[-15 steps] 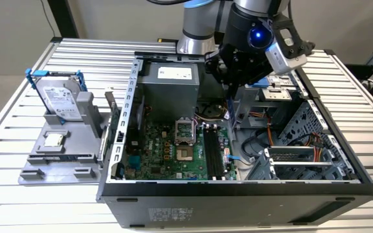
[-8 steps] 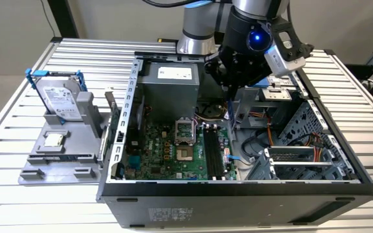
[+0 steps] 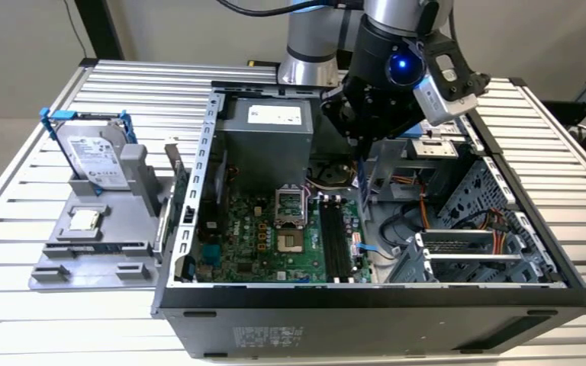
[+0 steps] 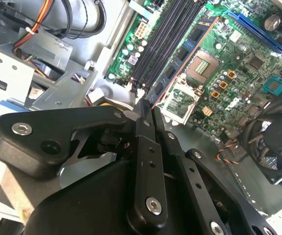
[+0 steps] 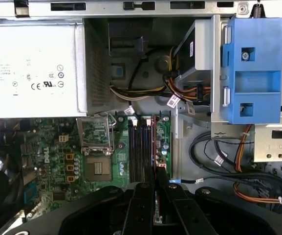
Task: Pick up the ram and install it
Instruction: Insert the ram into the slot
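Green motherboard (image 3: 272, 236), black memory slots (image 3: 336, 240), blue drive bracket (image 5: 255, 68), silver hard drive (image 3: 98, 156), black fingers (image 4: 145, 147)

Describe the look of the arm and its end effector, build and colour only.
The arm is silver-grey tube with a black wrist housing bearing a glowing blue light and a black cable looping above. The end effector is matte black: flat linkage bars pinned with silver screws, narrowing to slim fingers.

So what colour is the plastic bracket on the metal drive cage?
Blue, seen best in the first wrist view: the plastic bracket.
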### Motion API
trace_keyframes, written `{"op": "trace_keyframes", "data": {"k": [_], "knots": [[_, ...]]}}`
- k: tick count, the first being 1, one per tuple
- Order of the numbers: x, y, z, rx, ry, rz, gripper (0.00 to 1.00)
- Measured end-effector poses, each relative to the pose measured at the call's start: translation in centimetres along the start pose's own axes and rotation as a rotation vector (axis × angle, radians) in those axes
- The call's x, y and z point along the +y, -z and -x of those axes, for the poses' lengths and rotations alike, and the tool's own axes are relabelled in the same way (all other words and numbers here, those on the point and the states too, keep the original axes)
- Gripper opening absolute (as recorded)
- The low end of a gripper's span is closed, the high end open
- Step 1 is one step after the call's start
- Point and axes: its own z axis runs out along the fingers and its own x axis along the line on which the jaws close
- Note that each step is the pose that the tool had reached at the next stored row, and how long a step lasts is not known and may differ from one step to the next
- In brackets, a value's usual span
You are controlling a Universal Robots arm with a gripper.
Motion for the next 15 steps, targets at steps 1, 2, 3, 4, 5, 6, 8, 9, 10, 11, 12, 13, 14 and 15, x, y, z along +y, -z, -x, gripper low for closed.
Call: {"op": "trace_keyframes", "data": {"k": [1, 2, 3, 4, 5, 6, 8, 9, 10, 11, 12, 13, 14, 15], "knots": [[0.0, -0.06, 0.0, 0.0, 0.0, -0.0002, 0.0], [0.0, -0.12, 0.0, -0.0001, 0.0, -0.0001, 0.0], [0.0, -0.18, 0.0, -0.0002, 0.0, 0.0001, 0.0], [0.0, -0.24, 0.0, -0.0002, 0.0, 0.0, 0.0], [0.0, -0.3, 0.0, -0.0003, 0.0, 0.0, 0.0], [0.0, -0.36, -0.01, -0.0002, 0.0, 0.0, 0.0], [0.0, -0.47, -0.01, -0.0003, 0.0, -0.0001, 0.0], [-0.01, -0.53, -0.01, -0.0003, 0.0, 0.0001, 0.0], [-0.01, -0.58, 0.0, -0.0003, 0.0, 0.0, 0.0], [-0.02, -0.62, 0.01, -0.0003, 0.0, 0.0, 0.0], [-0.04, -0.67, 0.02, -0.0003, 0.0, -0.0001, 0.0], [-0.06, -0.71, 0.03, -0.0002, 0.0, -0.0002, 0.0], [-0.08, -0.76, 0.05, -0.0003, 0.0, -0.0001, 0.0], [-0.09, -0.82, 0.06, -0.0003, 0.0, 0.0, 0.0]]}}
